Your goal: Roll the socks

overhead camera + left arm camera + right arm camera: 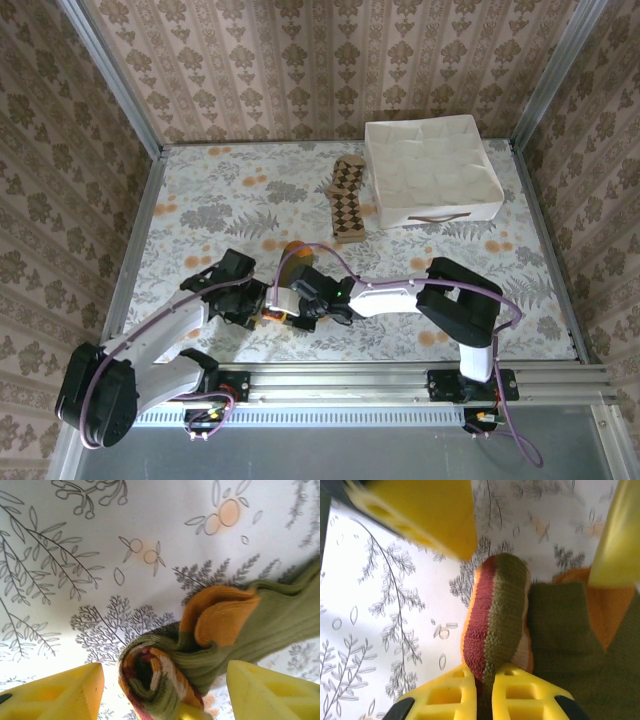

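The right gripper (482, 680) pinches shut on the half-rolled olive-green striped fabric sock (495, 615) near the arms; the left gripper (165, 675) gapes open astride it (the brown-and-cream argyle sock (347, 200) lies flat beside the white fabric box (440, 212)).

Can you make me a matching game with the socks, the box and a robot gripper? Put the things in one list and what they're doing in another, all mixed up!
Things:
1. green striped sock
2. diamond sock
3. white box
4. left gripper

Places or states:
A. open, straddling the rolled end
B. lying flat beside the box
C. partly rolled, pinched by the right gripper
D. in the far right corner of the table

Pairs: 1-C, 2-B, 3-D, 4-A
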